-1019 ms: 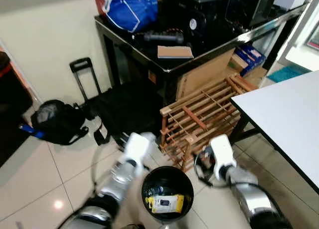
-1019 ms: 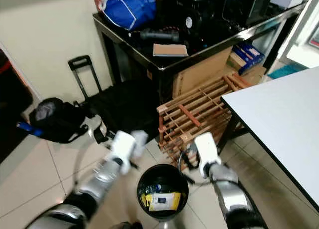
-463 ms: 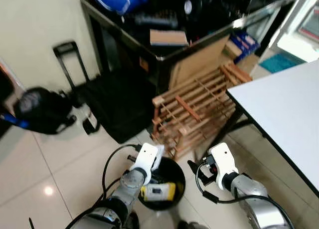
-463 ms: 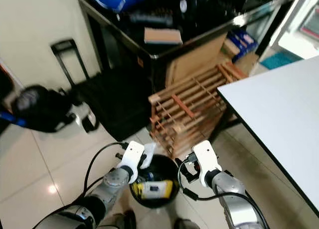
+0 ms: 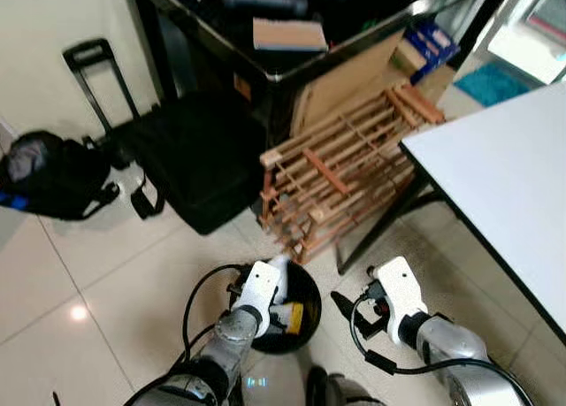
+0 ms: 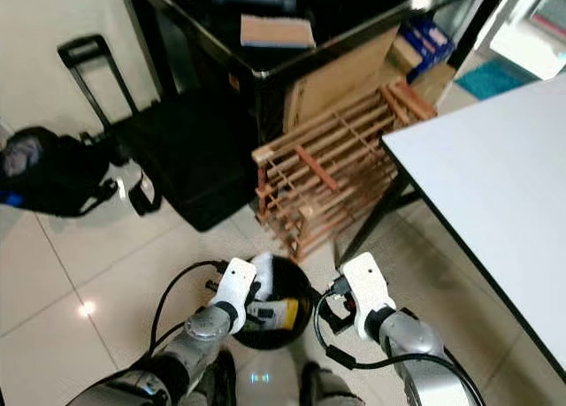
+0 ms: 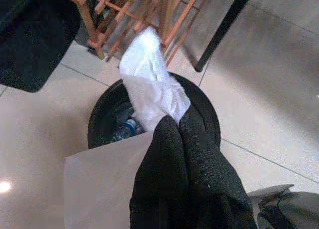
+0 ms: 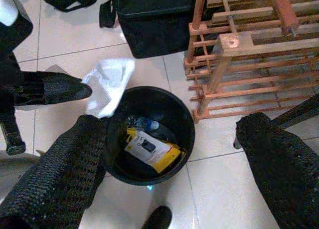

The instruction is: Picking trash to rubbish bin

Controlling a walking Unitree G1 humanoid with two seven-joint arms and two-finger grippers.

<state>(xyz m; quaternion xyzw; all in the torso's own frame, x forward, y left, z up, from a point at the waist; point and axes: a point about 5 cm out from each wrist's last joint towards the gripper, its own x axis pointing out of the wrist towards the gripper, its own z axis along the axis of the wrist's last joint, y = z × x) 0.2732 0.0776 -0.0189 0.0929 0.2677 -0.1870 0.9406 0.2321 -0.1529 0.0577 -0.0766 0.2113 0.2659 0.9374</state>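
The left gripper (image 7: 175,126) is clenched on a white tissue (image 7: 149,87), holding it over the far left rim of the black bin (image 8: 149,134); the tissue hangs just above the opening. Inside the bin lie a yellow packet (image 8: 152,150) and a bottle (image 8: 144,123). The right gripper (image 8: 169,164) hovers beside the bin, jaws released and holding nothing. A wooden rack (image 5: 340,172) stands just behind the bin.

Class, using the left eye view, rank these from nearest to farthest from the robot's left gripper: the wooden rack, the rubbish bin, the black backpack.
From the left gripper:
1. Rubbish bin, directly under it.
2. Wooden rack, just beyond the bin.
3. Black backpack, far off to the robot's left by the wall.
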